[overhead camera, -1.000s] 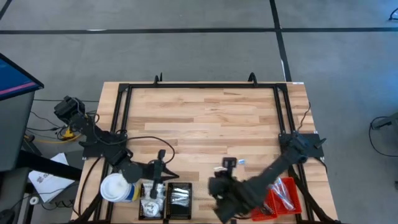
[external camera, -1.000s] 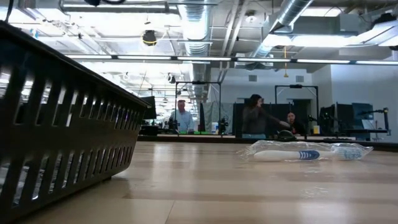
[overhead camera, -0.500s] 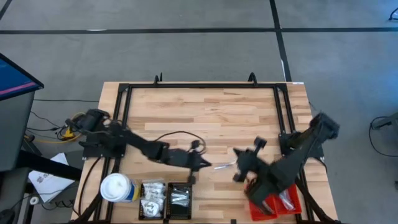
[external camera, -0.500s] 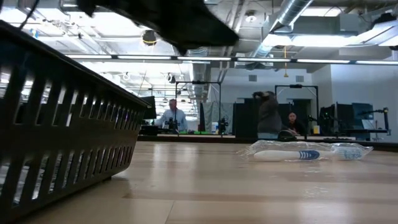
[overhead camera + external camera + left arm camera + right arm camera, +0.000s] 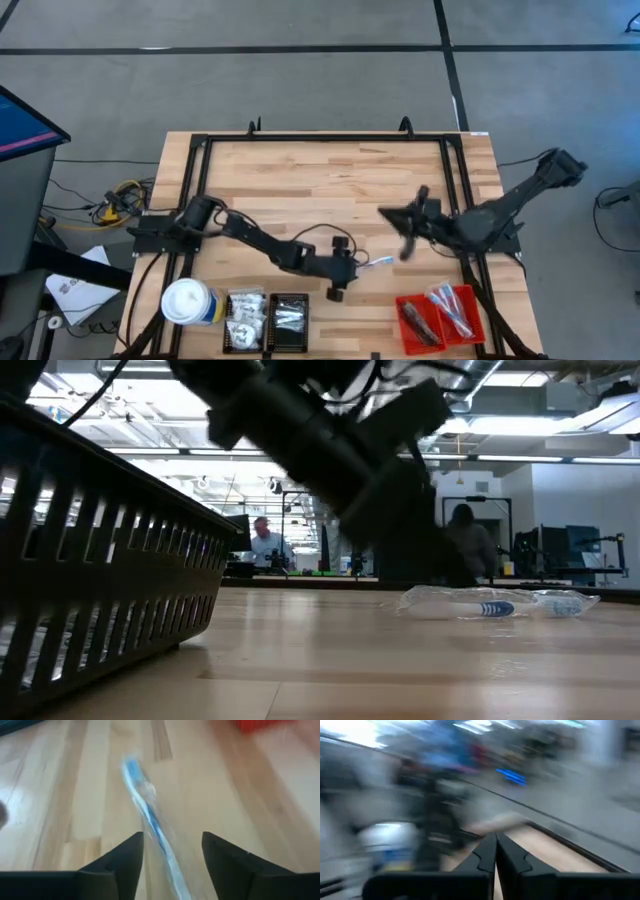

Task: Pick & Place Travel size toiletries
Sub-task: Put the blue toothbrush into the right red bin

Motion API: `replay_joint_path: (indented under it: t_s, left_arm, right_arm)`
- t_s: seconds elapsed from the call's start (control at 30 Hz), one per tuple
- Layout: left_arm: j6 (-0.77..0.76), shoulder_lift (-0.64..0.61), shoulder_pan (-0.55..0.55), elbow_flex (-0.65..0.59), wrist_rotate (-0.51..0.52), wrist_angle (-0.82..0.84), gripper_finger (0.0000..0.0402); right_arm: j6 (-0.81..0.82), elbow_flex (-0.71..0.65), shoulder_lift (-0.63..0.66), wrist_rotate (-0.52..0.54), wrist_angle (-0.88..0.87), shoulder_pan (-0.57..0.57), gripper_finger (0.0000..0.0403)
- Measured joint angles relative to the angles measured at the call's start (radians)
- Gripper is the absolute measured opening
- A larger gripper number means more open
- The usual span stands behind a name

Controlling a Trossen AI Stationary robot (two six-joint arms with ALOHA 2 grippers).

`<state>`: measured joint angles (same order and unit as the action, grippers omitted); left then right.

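Note:
A blue and white stick in a clear wrapper (image 5: pixel 378 262) lies flat on the wooden table near its middle; the low view shows the wrapped stick (image 5: pixel 480 605) too. My left gripper (image 5: pixel 172 857) is open and slants down just short of it, one finger on either side of the stick's (image 5: pixel 145 815) near end, touching nothing; the high view shows the left gripper (image 5: pixel 354 264) at the stick's left end. My right gripper (image 5: pixel 495 851) is shut and empty, held high right of the stick, and appears in the high view as the right gripper (image 5: pixel 397 222).
At the near edge, left, stand a white-topped canister (image 5: pixel 185 300) and two black trays (image 5: pixel 268 322) with packets and sachets. A red tray (image 5: pixel 440 316) at near right holds a dark bar and sticks. A black frame (image 5: pixel 325 138) rings the table.
My left gripper has swung from above the black trays toward the table's right and sunk toward the wrapped stick. My right gripper has drawn back from the near edge by the red tray toward the far right, turning as it went. The stick has stayed in place.

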<state>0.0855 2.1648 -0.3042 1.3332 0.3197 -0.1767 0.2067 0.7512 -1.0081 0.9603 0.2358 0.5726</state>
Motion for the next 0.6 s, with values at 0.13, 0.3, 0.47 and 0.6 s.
replay_joint_path:
  t_s: [0.13,0.3,0.47,0.6]
  left_arm:
    - [0.034,0.013,-0.010,0.002,0.059,-0.015,0.0209]
    - [-0.002,-0.003,0.014,0.004,0.045,-0.016,0.0210]
    - [-0.118,0.007,0.048,0.004,-0.100,0.007,0.0209]
    - [-0.143,0.009,0.058,0.003,-0.120,0.055,0.0209]
  right_arm:
    - [-0.263,-0.184,0.039,-0.367,0.585,0.005,0.0033]
    - [-0.253,-0.219,0.035,-0.430,0.680,0.002,0.0113]
    - [-0.190,-0.179,0.014,-0.431,0.649,-0.001,0.0222]
    - [-0.180,-0.148,0.006,-0.432,0.604,0.011,0.0286]
